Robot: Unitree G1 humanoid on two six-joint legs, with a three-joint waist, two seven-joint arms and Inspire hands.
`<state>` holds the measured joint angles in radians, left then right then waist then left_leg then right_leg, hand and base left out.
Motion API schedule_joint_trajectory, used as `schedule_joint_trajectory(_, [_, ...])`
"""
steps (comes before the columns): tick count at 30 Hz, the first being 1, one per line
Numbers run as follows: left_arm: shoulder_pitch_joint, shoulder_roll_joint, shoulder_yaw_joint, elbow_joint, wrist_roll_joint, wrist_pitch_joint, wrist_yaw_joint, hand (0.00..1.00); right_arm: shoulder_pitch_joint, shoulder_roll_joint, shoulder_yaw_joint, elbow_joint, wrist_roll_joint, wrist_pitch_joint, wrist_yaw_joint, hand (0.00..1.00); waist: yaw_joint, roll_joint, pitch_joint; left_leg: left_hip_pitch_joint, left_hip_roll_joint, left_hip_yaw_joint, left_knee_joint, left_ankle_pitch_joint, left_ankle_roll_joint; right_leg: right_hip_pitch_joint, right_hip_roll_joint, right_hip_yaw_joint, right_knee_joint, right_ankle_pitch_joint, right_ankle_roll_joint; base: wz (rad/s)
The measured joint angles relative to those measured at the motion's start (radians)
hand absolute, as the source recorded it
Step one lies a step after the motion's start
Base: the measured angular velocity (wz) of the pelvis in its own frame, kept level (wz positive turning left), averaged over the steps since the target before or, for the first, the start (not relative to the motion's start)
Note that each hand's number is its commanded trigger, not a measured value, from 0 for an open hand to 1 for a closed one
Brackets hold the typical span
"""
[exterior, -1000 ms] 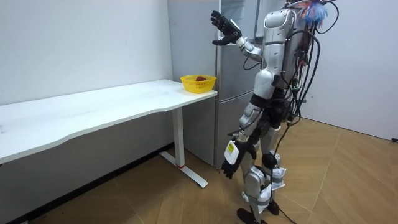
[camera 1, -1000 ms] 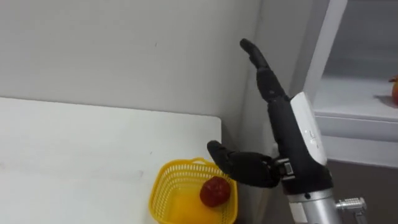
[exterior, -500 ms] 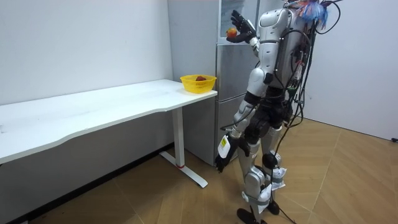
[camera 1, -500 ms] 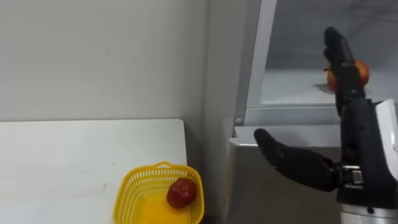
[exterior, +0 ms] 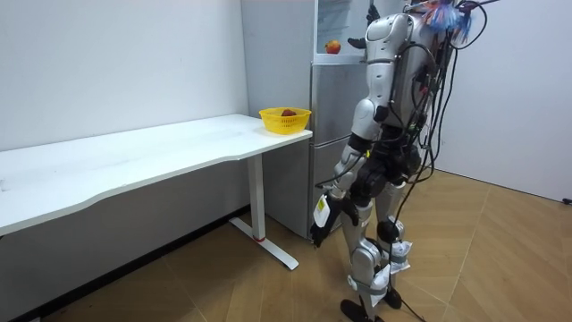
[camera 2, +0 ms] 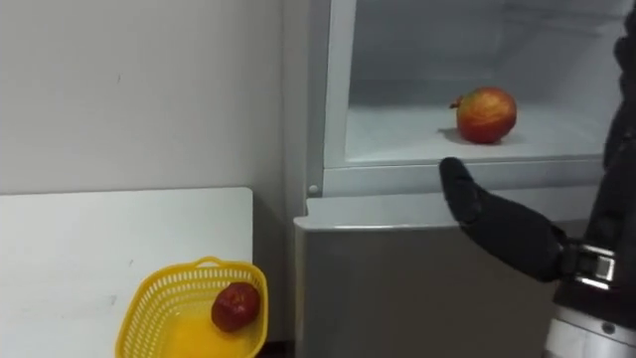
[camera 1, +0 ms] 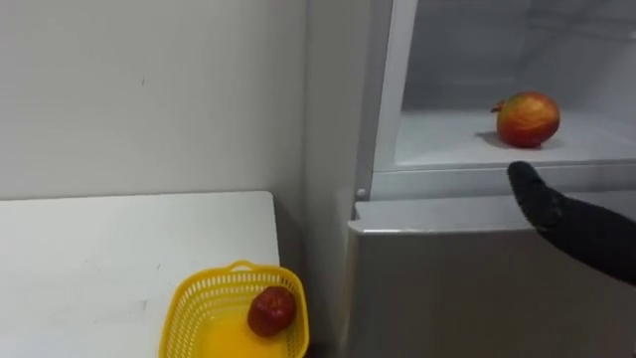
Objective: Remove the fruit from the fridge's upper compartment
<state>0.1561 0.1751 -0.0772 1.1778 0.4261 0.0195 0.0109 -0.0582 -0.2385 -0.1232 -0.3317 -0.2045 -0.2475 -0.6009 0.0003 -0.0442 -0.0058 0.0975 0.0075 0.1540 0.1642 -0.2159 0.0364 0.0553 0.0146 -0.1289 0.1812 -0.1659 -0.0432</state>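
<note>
A red-yellow apple (camera 1: 528, 119) lies on the white shelf of the open upper fridge compartment (camera 1: 467, 149), and it shows small in the room view too (exterior: 332, 46). My right hand (camera 2: 517, 239) is raised before the shelf's front edge, below and right of the apple. It is open, thumb pointing left, fingers (camera 2: 624, 99) straight up at the view's right edge, touching nothing. My left hand (exterior: 319, 231) hangs open beside my thigh. I stand facing the fridge (exterior: 326, 134).
A yellow basket (camera 1: 199, 308) with a dark red fruit (camera 1: 270, 310) in it stands at the white table's (camera 1: 99, 259) right end, right next to the fridge. The closed lower fridge door (camera 1: 477, 278) is straight below the shelf.
The view has swung further onto the fridge. My right hand has drawn back from the apple, to the right, so the apple is now uncovered. The basket has not moved.
</note>
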Motion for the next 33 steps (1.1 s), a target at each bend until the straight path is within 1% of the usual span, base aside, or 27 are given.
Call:
schedule_joint_trajectory(1, [0.000, 0.000, 0.017, -0.001, 0.000, -0.003, -0.002, 0.00, -0.002, -0.007, -0.035, 0.026, 0.024, 0.000, 0.000, 0.00, 0.000, -0.003, 0.0027, 0.000, -0.001, -0.004, 0.001, 0.000, 0.000, -0.001, -0.001, -0.004, -0.002, 0.000, 0.000, 0.07])
schedule_joint_trajectory(2, [0.000, 0.001, 0.024, -0.001, 0.000, -0.005, -0.002, 0.00, -0.003, -0.014, -0.051, 0.040, 0.041, 0.000, -0.002, 0.00, 0.000, -0.005, 0.0052, 0.000, -0.002, -0.006, 0.002, 0.000, 0.000, -0.002, -0.002, -0.006, -0.004, 0.000, 0.000, 0.09])
schedule_joint_trajectory(3, [0.003, 0.004, 0.033, -0.001, 0.000, -0.007, -0.003, 0.00, -0.003, -0.033, -0.074, 0.069, 0.067, 0.002, -0.008, 0.00, 0.000, -0.009, 0.0059, 0.000, -0.003, -0.009, 0.002, 0.000, 0.000, 0.000, -0.002, -0.009, -0.010, 0.000, 0.000, 0.06])
schedule_joint_trajectory(4, [0.007, 0.005, 0.034, -0.001, -0.001, -0.007, -0.004, 0.00, -0.009, -0.054, -0.078, 0.094, 0.084, 0.004, -0.014, 0.00, 0.004, -0.011, 0.0068, 0.001, -0.003, -0.010, 0.002, 0.000, 0.000, 0.005, -0.002, -0.009, -0.009, 0.000, 0.000, 0.04])
schedule_joint_trajectory(5, [0.008, 0.005, 0.034, -0.001, -0.001, -0.007, -0.005, 0.00, -0.016, -0.065, -0.078, 0.106, 0.092, 0.008, -0.016, 0.00, 0.003, -0.011, 0.0087, 0.001, -0.003, -0.010, 0.002, 0.000, 0.000, 0.010, -0.002, -0.009, -0.010, 0.000, 0.000, 0.00])
schedule_joint_trajectory(6, [0.009, 0.006, 0.035, -0.001, -0.001, -0.006, -0.009, 0.00, -0.033, -0.082, -0.079, 0.131, 0.107, 0.014, -0.018, 0.00, 0.001, -0.014, 0.0097, 0.001, -0.003, -0.011, 0.002, 0.000, 0.000, 0.012, -0.001, -0.009, -0.011, 0.000, 0.000, 0.00])
schedule_joint_trajectory(7, [0.006, 0.006, 0.037, -0.001, -0.001, -0.005, -0.016, 0.00, -0.049, -0.097, -0.080, 0.142, 0.119, 0.030, -0.018, 0.00, 0.000, -0.020, 0.0111, 0.002, -0.002, -0.011, 0.002, 0.000, 0.000, 0.011, -0.001, -0.011, -0.012, 0.000, 0.001, 0.00])
schedule_joint_trajectory(8, [0.004, 0.006, 0.040, -0.002, 0.000, -0.005, -0.019, 0.00, -0.059, -0.108, -0.081, 0.150, 0.119, 0.035, -0.018, 0.00, 0.000, -0.021, 0.0106, 0.001, -0.003, -0.012, 0.003, 0.000, 0.000, 0.010, -0.001, -0.011, -0.012, 0.000, 0.000, 0.04])
schedule_joint_trajectory(10, [0.005, 0.010, 0.057, -0.006, 0.003, -0.002, -0.024, 0.00, -0.100, -0.138, -0.087, 0.168, 0.120, 0.058, -0.017, 0.00, 0.004, -0.033, 0.0150, -0.001, -0.003, -0.018, 0.003, 0.001, 0.000, 0.009, -0.001, -0.014, -0.012, -0.001, 0.000, 0.06])
schedule_joint_trajectory(12, [0.009, 0.019, 0.066, -0.021, 0.005, 0.003, -0.026, 0.00, -0.115, -0.154, -0.087, 0.183, 0.120, 0.063, -0.012, 0.00, 0.006, -0.046, 0.0130, -0.002, -0.003, -0.022, 0.005, 0.001, 0.000, 0.009, -0.002, -0.020, -0.013, -0.003, 0.000, 0.07])
schedule_joint_trajectory(14, [0.010, 0.028, 0.073, -0.022, 0.010, 0.018, -0.041, 0.00, -0.189, -0.160, -0.087, 0.278, 0.143, 0.072, 0.014, 0.00, 0.006, -0.057, 0.0059, -0.007, -0.004, -0.024, 0.010, 0.001, 0.000, 0.011, -0.004, -0.028, -0.014, -0.003, 0.000, 0.06])
schedule_joint_trajectory(15, [0.007, 0.030, 0.075, -0.023, 0.011, 0.022, -0.045, 0.00, -0.210, -0.165, -0.088, 0.308, 0.152, 0.079, 0.019, 0.00, 0.002, -0.059, 0.0044, -0.009, -0.004, -0.025, 0.012, 0.001, 0.000, 0.011, -0.005, -0.032, -0.013, -0.003, 0.000, 0.09])
schedule_joint_trajectory(16, [0.004, 0.035, 0.077, -0.025, 0.012, 0.025, -0.051, 0.00, -0.237, -0.181, -0.096, 0.355, 0.166, 0.098, 0.030, 0.00, 0.004, -0.061, 0.0033, -0.014, -0.005, -0.030, 0.017, 0.001, 0.000, 0.011, -0.008, -0.040, -0.012, -0.002, 0.001, 0.12])
schedule_joint_trajectory(17, [0.002, 0.039, 0.078, -0.028, 0.013, 0.025, -0.053, 0.00, -0.247, -0.189, -0.097, 0.374, 0.171, 0.105, 0.036, 0.00, 0.005, -0.061, 0.0030, -0.016, -0.005, -0.033, 0.018, 0.001, 0.000, 0.011, -0.009, -0.041, -0.012, -0.002, 0.001, 0.16])
schedule_joint_trajectory(18, [0.002, 0.046, 0.086, -0.040, 0.014, 0.027, -0.060, 0.00, -0.264, -0.201, -0.096, 0.402, 0.178, 0.118, 0.050, 0.00, 0.005, -0.065, 0.0006, -0.017, -0.005, -0.039, 0.018, 0.001, 0.000, 0.011, -0.010, -0.049, -0.010, -0.002, 0.001, 0.17])
schedule_joint_trajectory(19, [0.003, 0.051, 0.094, -0.048, 0.015, 0.029, -0.062, 0.00, -0.281, -0.204, -0.095, 0.426, 0.178, 0.119, 0.059, 0.00, 0.006, -0.061, 0.0032, -0.018, -0.006, -0.048, 0.018, 0.000, 0.000, 0.012, -0.010, -0.054, -0.009, -0.002, 0.001, 0.16])
schedule_joint_trajectory(21, [0.002, 0.054, 0.095, -0.060, 0.017, 0.038, -0.062, 0.00, -0.292, -0.211, -0.094, 0.445, 0.179, 0.125, 0.063, 0.00, 0.008, -0.056, 0.0034, -0.020, -0.005, -0.053, 0.018, 0.000, 0.000, 0.010, -0.011, -0.064, -0.006, -0.002, 0.001, 0.12])
schedule_joint_trajectory(23, [0.002, 0.054, 0.101, -0.060, 0.017, 0.041, -0.061, 0.00, -0.310, -0.230, -0.093, 0.469, 0.184, 0.138, 0.084, 0.00, 0.008, -0.048, -0.0005, -0.032, -0.004, -0.062, 0.020, 0.001, 0.000, -0.001, -0.012, -0.073, 0.003, -0.002, 0.001, 0.10])
schedule_joint_trajectory(25, [0.006, 0.054, 0.104, -0.061, 0.016, 0.041, -0.059, 0.00, -0.336, -0.245, -0.093, 0.505, 0.195, 0.144, 0.097, 0.00, 0.007, -0.047, -0.0009, -0.034, -0.004, -0.064, 0.026, 0.001, -0.002, -0.003, -0.013, -0.079, 0.007, -0.002, 0.001, 0.05])
schedule_joint_trajectory(27, [0.013, 0.054, 0.105, -0.060, 0.016, 0.041, -0.057, 0.00, -0.360, -0.257, -0.087, 0.526, 0.217, 0.156, 0.099, 0.00, 0.009, -0.048, -0.0005, -0.035, -0.004, -0.065, 0.031, 0.002, -0.002, -0.002, -0.013, -0.079, 0.008, -0.002, 0.001, 0.00])
schedule_joint_trajectory(29, [0.023, 0.054, 0.105, -0.060, 0.016, 0.041, -0.058, 0.00, -0.385, -0.274, -0.071, 0.548, 0.239, 0.158, 0.101, 0.00, 0.009, -0.050, 0.0007, -0.035, -0.004, -0.066, 0.035, 0.002, -0.002, 0.000, -0.013, -0.078, 0.008, -0.002, 0.000, 0.00])
schedule_joint_trajectory(31, [0.032, 0.057, 0.105, -0.074, 0.015, 0.041, -0.061, 0.00, -0.409, -0.299, -0.054, 0.560, 0.267, 0.162, 0.105, 0.00, 0.007, -0.058, 0.0052, -0.037, -0.005, -0.066, 0.040, 0.002, -0.002, 0.001, -0.014, -0.075, 0.008, -0.002, 0.000, 0.00])
schedule_joint_trajectory(33, [0.042, 0.060, 0.105, -0.087, 0.007, 0.041, -0.063, 0.00, -0.423, -0.315, -0.052, 0.565, 0.292, 0.162, 0.121, 0.00, 0.008, -0.064, 0.0064, -0.038, -0.006, -0.068, 0.041, 0.002, -0.001, 0.001, -0.014, -0.076, 0.008, -0.002, -0.001, 0.00])
